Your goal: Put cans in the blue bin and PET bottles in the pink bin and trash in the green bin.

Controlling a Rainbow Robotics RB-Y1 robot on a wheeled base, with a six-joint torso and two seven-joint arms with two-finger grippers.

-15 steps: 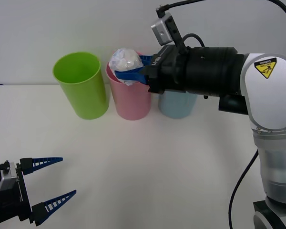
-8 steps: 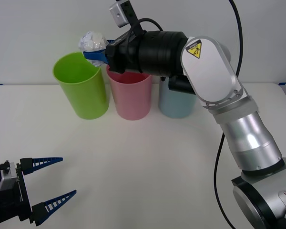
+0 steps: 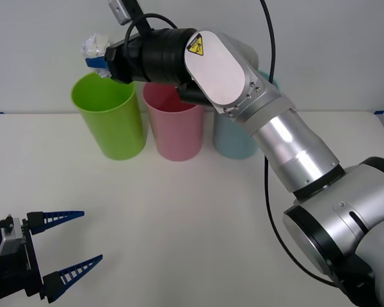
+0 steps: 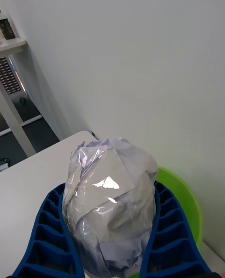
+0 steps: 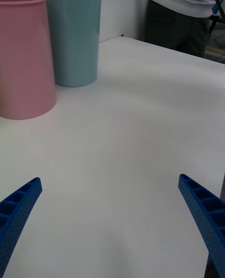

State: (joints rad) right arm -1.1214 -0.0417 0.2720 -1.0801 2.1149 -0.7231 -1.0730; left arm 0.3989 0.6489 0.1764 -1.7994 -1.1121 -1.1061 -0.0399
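The right gripper (image 4: 112, 254), clamped on the crumpled plastic-film trash (image 3: 94, 46), holds it above the green bin (image 3: 109, 115), seemingly over its far rim, so release needs centring first, while the left gripper (image 3: 73, 246) waits wide open near the table's front edge.

Pretty bright, even light overall, only soft shadows on the white bench (image 3: 198, 211). Small glare patch on the trash (image 4: 108, 198), and the silver arm (image 3: 294, 153) shines a bit.
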